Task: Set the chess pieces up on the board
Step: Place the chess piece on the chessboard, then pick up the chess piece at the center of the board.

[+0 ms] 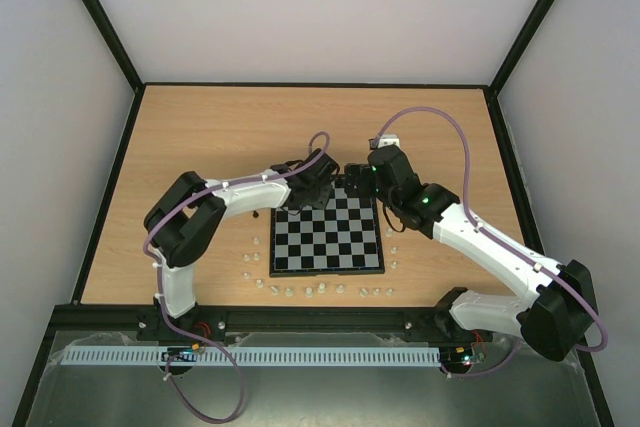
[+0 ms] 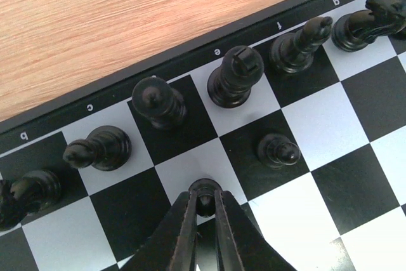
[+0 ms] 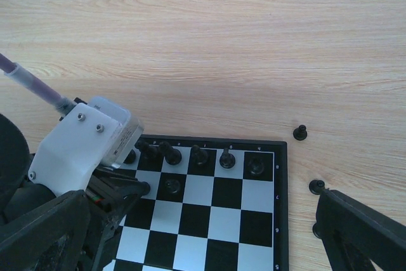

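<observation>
Gripping a black pawn [image 2: 205,195], left jaws reach over the board [image 2: 330,125].

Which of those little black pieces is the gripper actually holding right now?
The small pawn pinched in the left gripper, one row in front of the back line. Its neighbouring pawn and the taller pieces stand free.

The left arm [image 1: 240,197] reaches forward and inward, the left tool [image 2: 205,204] pinched on 1 black pawn [image 2: 205,190]; the right arm [image 1: 480,239] bends inward, the right tool [image 3: 231,195] spread wide.
</observation>
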Available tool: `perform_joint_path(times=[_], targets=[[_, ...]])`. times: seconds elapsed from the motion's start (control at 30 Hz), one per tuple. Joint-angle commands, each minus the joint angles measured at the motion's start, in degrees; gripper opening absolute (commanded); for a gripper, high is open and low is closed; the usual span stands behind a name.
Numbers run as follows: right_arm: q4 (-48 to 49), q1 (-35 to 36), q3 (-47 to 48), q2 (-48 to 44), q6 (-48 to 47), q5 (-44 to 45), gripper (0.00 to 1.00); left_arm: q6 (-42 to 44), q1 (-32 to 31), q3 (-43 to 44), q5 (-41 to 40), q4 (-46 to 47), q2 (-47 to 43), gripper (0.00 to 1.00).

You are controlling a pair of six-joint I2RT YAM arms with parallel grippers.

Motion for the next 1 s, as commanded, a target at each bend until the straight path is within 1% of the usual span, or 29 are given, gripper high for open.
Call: perform_joint_path(times=[0.0,0.2,0.47,0.6,0.7,0.77,0.83,0.9,0.93,0.97], targets=[[-1.84,0.31,0.05,0.19,0.61,0.25,0.99,0.69,0.44,1.88,-0.81,0.39,1.22,0.12],[-1.93,0.31,0.09,0.1,0.57,0.34,0.99,0.71,0.43,1.24,-1.21,0.36,-0.45,0.28],[-2.02,0.23,-0.01,-0.15,0.48,1.46,0.99,0.49,0.34,-0.69,-1.18,0.53,-5.53,0.32],[-1.86,0.01,-0.24,0.21,0.53,3.15,0.99,0.08,0.39,-3.33,-3.18,1.52,-10.72,0.38],[-1.71,-1.17,-0.34,1.36,0.7,3.1,0.99,-0.5,0.43,-5.64,-5.91,2.54,-14.96,0.48],[-1.66,-2.72,-0.52,2.64,0.94,2.06,0.99,-0.98,0.51,-7.32,-8.16,3.19,-17.58,0.56],[-1.59,-5.28,-0.74,4.11,1.35,-0.15,0.99,-1.66,0.95,-8.88,-10.38,3.54,-20.24,0.66],[-1.56,-8.04,-0.96,6.08,1.68,-3.17,0.99,-2.17,1.79,-10.78,-10.94,4.29,-22.83,0.74],[-1.62,-9.24,-0.9,7.13,1.75,-5.06,0.99,-2.49,2.35,-11.53,-11.02,4.58,-23.91,0.81],[-1.96,-10.41,-0.7,8.51,1.77,-6.25,0.99,-2.88,2.96,-12.18,-11.14,4.76,-25.0,0.94]])
